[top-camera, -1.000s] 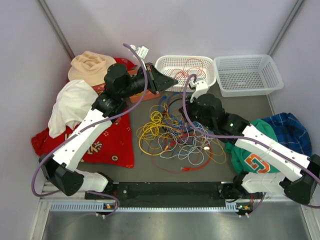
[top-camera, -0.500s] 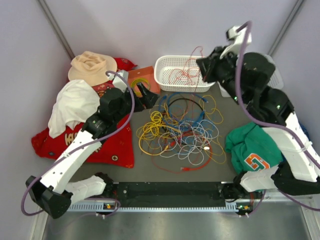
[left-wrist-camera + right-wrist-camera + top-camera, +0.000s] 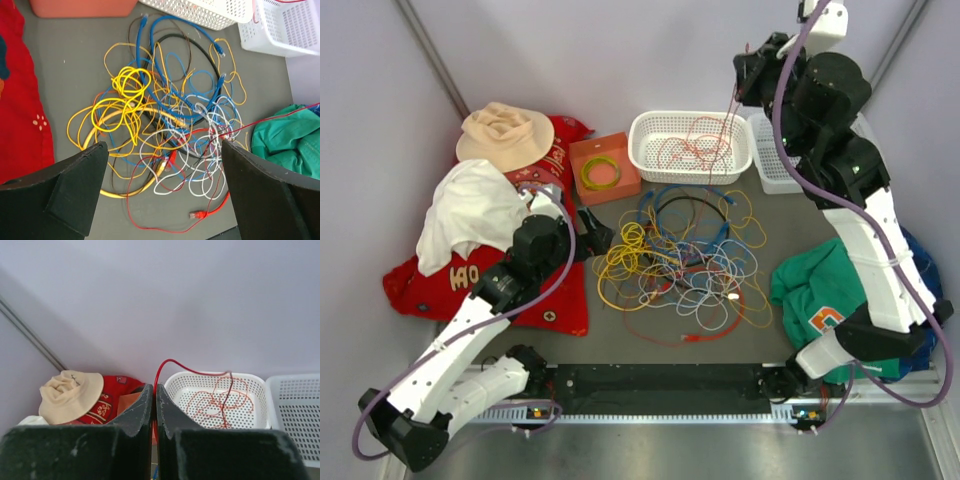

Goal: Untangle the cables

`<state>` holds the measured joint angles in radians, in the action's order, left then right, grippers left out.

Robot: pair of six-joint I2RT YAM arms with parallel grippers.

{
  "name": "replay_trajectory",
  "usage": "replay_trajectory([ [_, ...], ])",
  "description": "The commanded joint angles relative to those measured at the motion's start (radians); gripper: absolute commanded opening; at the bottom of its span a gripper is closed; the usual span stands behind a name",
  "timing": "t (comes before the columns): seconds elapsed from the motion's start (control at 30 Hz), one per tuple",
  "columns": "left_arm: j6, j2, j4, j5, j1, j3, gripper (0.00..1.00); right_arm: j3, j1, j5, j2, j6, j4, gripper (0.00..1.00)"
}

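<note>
Top external view: the right gripper (image 3: pixel 744 78) sits high in the upper right of the frame, its jaws pinched shut on a thin red cable (image 3: pixel 731 112) that drops into the white basket (image 3: pixel 642 160) at upper centre.
left gripper (image 3: pixel 592 235): spread wide and holding nothing, well above the table at the left edge of the tangle.
cables (image 3: pixel 670 265): yellow, blue, white, black and red wires lie looped through one another on the grey table (image 3: pixel 620 330), mid-frame. In the left wrist view a red strand runs taut from the tangle toward the right edge.
risk, snag: if that strand is the held one, an upward pull likely tightens knots or drags the whole pile, since nothing pins it.
risk, slip: so thin a wire could slide out of the pinch.
risk, basket: the loops lying in it may be hauled back out, or the light basket tipped.
</note>
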<state>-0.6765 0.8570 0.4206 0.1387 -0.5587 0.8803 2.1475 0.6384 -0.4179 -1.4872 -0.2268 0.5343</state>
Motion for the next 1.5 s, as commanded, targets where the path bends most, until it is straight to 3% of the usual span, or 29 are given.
replay_trajectory([
  [0.0,-0.018,-0.029,-0.06,-0.071,0.003,-0.047,0.99,0.207,-0.003,0.043,-0.051,0.018,-0.127,0.0],
  [0.03,-0.027,-0.032,-0.09,-0.091,0.003,-0.056,0.99,0.279,-0.003,0.06,-0.065,0.011,-0.111,0.0],
  [0.13,-0.029,-0.042,-0.326,-0.213,0.003,-0.121,0.99,0.24,-0.003,0.105,-0.033,-0.058,-0.093,0.0],
  [0.33,0.063,-0.03,-1.184,-0.29,-0.001,-0.36,0.99,0.184,-0.003,0.156,0.037,-0.219,-0.013,0.0],
  [0.4,0.106,0.037,-1.409,-0.327,-0.003,-0.363,0.99,0.181,-0.003,0.174,0.048,-0.267,0.029,0.0],
  [0.57,0.227,0.241,-1.715,-0.476,-0.049,-0.29,0.98,0.169,-0.003,0.203,0.07,-0.316,0.087,0.0],
  [0.63,0.337,0.284,-1.737,-0.53,-0.114,-0.245,0.98,0.166,-0.003,0.209,0.073,-0.319,0.111,0.0],
  [0.8,0.658,0.398,-1.559,-0.576,-0.274,-0.136,0.98,0.15,-0.003,0.237,0.082,-0.332,0.145,0.0],
  [0.97,0.692,0.535,-1.603,-0.561,-0.299,-0.126,0.97,0.109,-0.002,0.264,0.096,-0.342,0.151,0.0],
  [1.3,0.703,0.766,-1.649,-0.495,-0.288,-0.064,0.86,0.038,-0.003,0.329,0.123,-0.365,0.148,0.0],
  [1.4,0.68,0.816,-1.648,-0.499,-0.279,-0.034,0.69,0.017,-0.003,0.332,0.137,-0.362,0.145,0.0],
  [1.43,0.678,0.826,-1.648,-0.498,-0.274,-0.027,0.53,0.003,-0.002,0.332,0.14,-0.362,0.144,0.0],
  [1.47,0.678,0.842,-1.649,-0.496,-0.271,-0.024,0.45,0.0,-0.003,0.33,0.148,-0.361,0.144,0.0],
])
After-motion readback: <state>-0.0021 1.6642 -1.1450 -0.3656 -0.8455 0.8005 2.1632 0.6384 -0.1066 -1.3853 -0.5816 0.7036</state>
